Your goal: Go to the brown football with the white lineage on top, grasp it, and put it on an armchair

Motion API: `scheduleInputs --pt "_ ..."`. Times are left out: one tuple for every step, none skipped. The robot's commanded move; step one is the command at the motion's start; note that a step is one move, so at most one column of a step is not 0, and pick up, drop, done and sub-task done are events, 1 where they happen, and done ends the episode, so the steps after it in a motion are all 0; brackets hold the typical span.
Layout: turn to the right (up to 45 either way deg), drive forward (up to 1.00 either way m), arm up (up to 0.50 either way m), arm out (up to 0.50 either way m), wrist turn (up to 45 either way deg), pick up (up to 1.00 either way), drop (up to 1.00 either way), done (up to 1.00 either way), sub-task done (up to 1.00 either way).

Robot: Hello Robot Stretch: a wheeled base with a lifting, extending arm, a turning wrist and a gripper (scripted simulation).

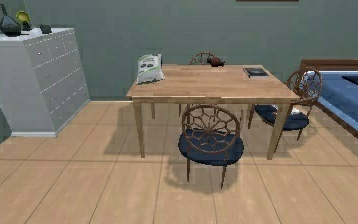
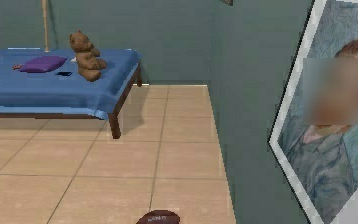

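At centre of the forward view, table: one wooden table [image 1: 207, 92] stands on a tiled floor.
Chairs: three dark metal chairs with blue seats, one [image 1: 210, 140] at the table's near side, one [image 1: 292, 105] at its right end, one [image 1: 201, 58] behind it.
Tabletop: three things, a pale patterned sack [image 1: 149, 68] toward the left end, a small dark reddish thing [image 1: 218, 61] at the far edge and a flat dark thing [image 1: 255, 72] toward the right.
Dresser: one white dresser [image 1: 42, 75] at frame left, with a dark vase [image 1: 9, 22] and a yellow-green thing [image 1: 24, 16] on top.
Bed: one blue-covered bed [image 1: 347, 95] at the right edge.
Arm side view, football: one brown football [image 2: 157, 216] lies on the tiled floor at the bottom edge, just left of middle. The frame cuts its lower part, and it is well apart from the bed [image 2: 57, 92].
Long axis: it runs across the frame, with the ends toward frame left and right. Any white marking is too small to make out.
Teddy bear: one brown teddy bear [image 2: 85, 55] sits on the blue cover, upper left.
Cushion: one flat purple cushion [image 2: 42, 64] lies beside the bear.
Portrait: one framed portrait [image 2: 332, 120] hangs tilted at the right edge.
Between the views: the forward view gives the table, chairs and dresser; the arm side view gives the football, bear and portrait; a blue bed appears in both.
Gripper: whether the gripper is open or closed cannot be told.
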Motion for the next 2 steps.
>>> scheduleInputs --pt "0.0 0.0 0.0 0.4 0.0 0.0 0.0 0.0 0.0" --pt "0.0 0.0 0.0 0.0 45.0 0.0 0.0 0.0 0.0"
